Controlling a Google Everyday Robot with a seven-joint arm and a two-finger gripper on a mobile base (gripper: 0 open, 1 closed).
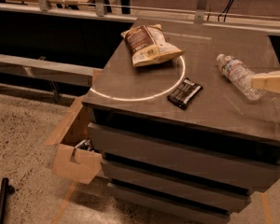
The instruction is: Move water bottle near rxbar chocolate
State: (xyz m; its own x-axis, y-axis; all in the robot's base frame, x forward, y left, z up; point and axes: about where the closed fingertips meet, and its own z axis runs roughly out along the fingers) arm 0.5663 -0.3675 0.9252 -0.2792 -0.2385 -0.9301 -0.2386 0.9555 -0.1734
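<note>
Clear water bottle (237,74) lying sideways (cap away), gripper (260,82) at its base, black rxbar chocolate (185,93) flat nearby.

Gripper (265,82) beside water bottle (235,73) — bare tabletop (211,97) between bottle and rxbar chocolate (185,93)
</note>
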